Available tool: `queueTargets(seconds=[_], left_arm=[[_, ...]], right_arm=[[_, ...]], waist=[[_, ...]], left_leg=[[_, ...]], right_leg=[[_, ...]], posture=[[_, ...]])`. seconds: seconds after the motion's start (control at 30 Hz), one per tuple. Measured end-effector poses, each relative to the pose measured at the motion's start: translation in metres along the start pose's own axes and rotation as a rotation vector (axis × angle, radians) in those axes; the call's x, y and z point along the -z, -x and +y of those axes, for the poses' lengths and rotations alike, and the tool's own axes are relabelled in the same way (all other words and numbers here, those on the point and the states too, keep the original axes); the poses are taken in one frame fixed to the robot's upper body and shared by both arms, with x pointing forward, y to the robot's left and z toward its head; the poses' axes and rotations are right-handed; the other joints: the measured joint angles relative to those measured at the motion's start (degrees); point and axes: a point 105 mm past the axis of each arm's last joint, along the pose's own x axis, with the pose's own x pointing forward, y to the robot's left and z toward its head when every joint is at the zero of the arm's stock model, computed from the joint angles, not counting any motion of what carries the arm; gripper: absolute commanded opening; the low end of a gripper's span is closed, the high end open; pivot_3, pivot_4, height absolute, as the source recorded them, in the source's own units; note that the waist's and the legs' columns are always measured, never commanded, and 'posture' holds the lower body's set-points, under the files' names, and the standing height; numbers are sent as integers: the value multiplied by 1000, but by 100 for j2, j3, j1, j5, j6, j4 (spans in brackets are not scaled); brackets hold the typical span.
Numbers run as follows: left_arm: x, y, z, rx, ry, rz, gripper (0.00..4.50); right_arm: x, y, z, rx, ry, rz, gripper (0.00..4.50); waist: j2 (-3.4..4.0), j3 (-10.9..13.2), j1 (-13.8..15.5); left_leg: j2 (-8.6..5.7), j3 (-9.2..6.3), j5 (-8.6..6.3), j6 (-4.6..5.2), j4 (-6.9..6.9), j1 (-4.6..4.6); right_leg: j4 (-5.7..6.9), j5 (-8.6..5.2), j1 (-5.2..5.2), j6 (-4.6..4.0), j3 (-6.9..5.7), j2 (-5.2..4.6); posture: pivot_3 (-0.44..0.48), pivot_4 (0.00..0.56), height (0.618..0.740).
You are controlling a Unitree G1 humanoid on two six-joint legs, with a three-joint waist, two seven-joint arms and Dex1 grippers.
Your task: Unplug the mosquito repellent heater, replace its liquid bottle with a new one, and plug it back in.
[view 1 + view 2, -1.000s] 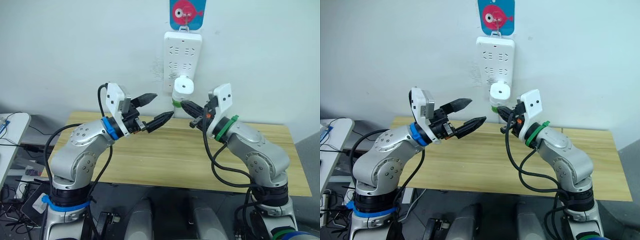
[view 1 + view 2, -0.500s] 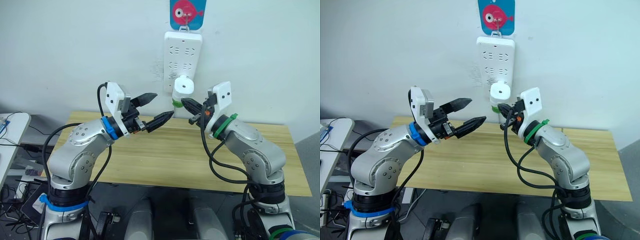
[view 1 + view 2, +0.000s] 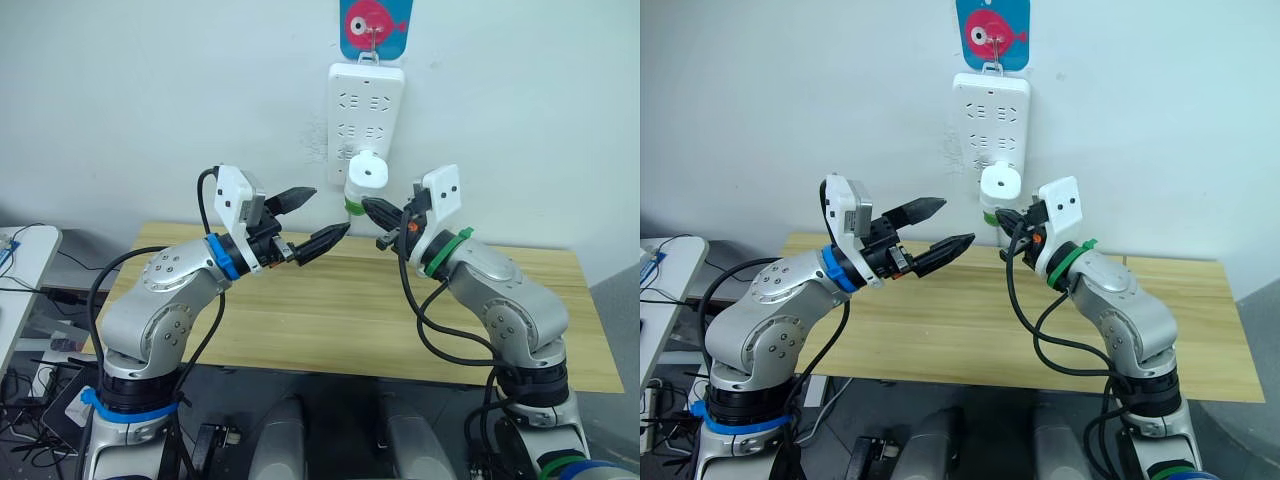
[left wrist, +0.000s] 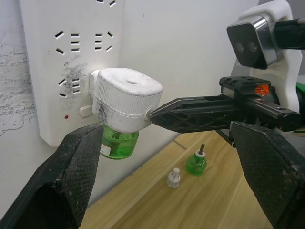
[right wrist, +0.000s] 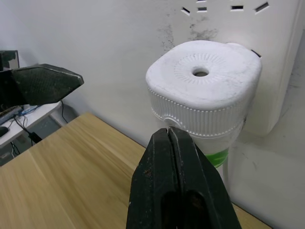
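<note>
The right gripper (image 4: 155,112) was pinched closed, tip touching the mosquito repellent heater (image 4: 125,98) plugged into the power strip (image 3: 365,122). The left gripper (image 3: 312,217) sat spread wide just beside it.

Mosquito repellent heater (image 3: 1000,186) plugged into white power strip (image 3: 990,120) on wall, green bottle under it. Right claw (image 3: 1007,222) right at heater's lower edge. Left claw (image 3: 937,226) fingers spread, held off to one side above wooden bench (image 3: 940,320).

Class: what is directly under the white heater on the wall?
A green bottle hangs under the heater. Its neck is hidden inside the heater.
</note>
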Motion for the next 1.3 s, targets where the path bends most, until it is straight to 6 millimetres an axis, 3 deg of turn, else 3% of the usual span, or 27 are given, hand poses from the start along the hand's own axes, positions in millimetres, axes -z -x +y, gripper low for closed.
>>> queueTargets(seconds=[0.47, 0.63, 0.77, 0.87, 1.0, 1.17, 1.3], left_arm=[[1, 0, 2, -5, 7, -2, 4500], [6, 3, 7, -9, 12, 19, 4500], [26, 30, 29, -52, -25, 184, 4500], [37, 53, 54, -106, -46, 293, 4500], [37, 86, 87, -185, -110, 389, 4500], [17, 115, 119, -230, -233, 459, 4500], [0, 123, 140, -269, -271, 430, 4500]], right_arm=[[-1, -2, -4, 28, -27, -8, 14], [-2, 6, -2, -35, -16, 21, 14], [7, 45, 11, -286, 43, 181, 14], [1, 63, -5, -322, 68, 239, 14], [-15, 81, -35, -297, 129, 278, 14], [-37, 117, -75, -246, 265, 358, 1640], [-37, 142, -106, -168, 289, 398, 3102]], waist=[[0, 0, 0], [0, 0, 5], [0, 0, 13], [0, 0, 30], [0, 0, 63], [-3, -2, 211], [-9, -6, 289]], left_leg=[[-2, -2, 3, -4, 5, 1], [-2, -1, 2, -4, 0, 0], [-2, 1, 0, 0, -17, -1], [-6, 3, 0, 0, -17, -1], [-7, 7, 0, 1, -19, -1], [-6, 9, 0, 0, -31, -4], [-7, 18, 0, 0, -30, -5]], right_leg=[[10, 1, 1, 0, 1, -1], [4, 0, -1, -1, 0, -2], [-27, 0, 2, -1, -2, 0], [-29, 0, 2, -1, -3, 3], [-36, 0, 0, -1, -3, 5], [-66, 1, 5, -1, -8, 4], [-71, 2, 6, 0, -2, -8]], posture=[[63, 234, 740], [77, 231, 740], [102, 225, 740], [123, 216, 740], [144, 207, 740], [140, 202, 740], [121, 196, 740]])
